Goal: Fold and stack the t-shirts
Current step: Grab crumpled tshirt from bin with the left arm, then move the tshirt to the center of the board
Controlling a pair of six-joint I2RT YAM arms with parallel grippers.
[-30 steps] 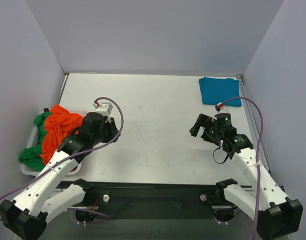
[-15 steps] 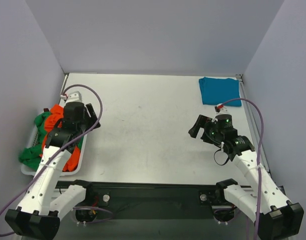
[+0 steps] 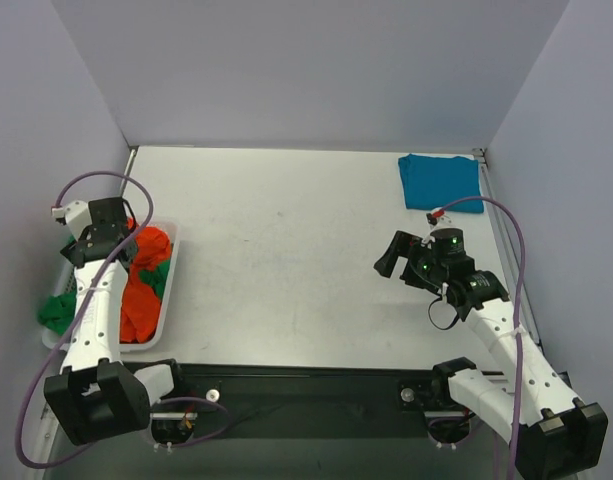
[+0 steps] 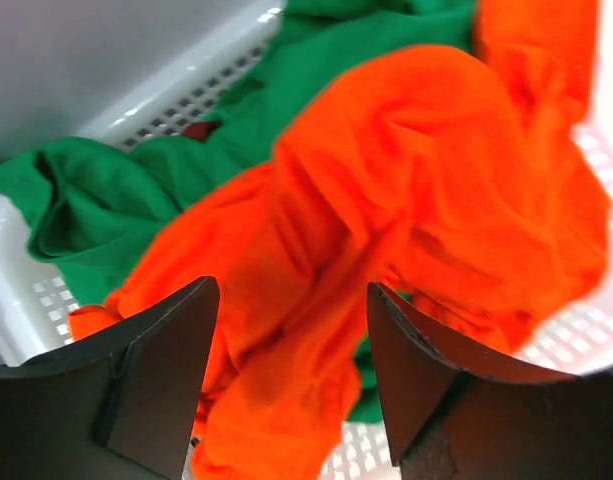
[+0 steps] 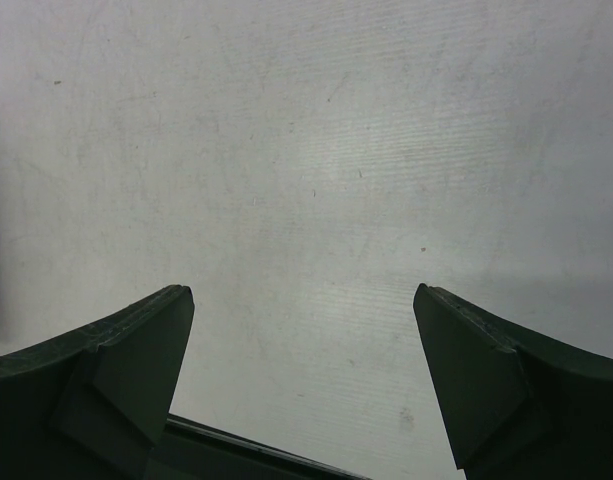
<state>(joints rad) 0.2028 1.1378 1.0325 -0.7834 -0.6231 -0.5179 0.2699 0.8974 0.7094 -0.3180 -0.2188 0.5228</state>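
Pale grey flat tabletop (image 3: 306, 250) w/ lavender walls around it. White plastic lattice basket (image 3: 172, 262) sits at the table's left edge. Inside it, a bright orange-red cloth t-shirt (image 4: 416, 190) lies crumpled on top, filling the middle & right of the basket. A green cloth t-shirt (image 4: 116, 200) is bunched under & beside it, spilling over the basket's left rim. A teal blue cloth t-shirt (image 3: 441, 180) lies folded flat in the far right corner of the table, well apart from the basket.

Left gripper (image 4: 291, 290) hangs over the basket above the orange-red cloth, fingers spread wide, nothing between them. Right gripper (image 5: 304, 292) hovers over bare table on the right side, fingers also spread wide, holding nothing. Small dark red bit of cloth (image 4: 196, 130) peeks out by the basket wall; too little shows to say more.
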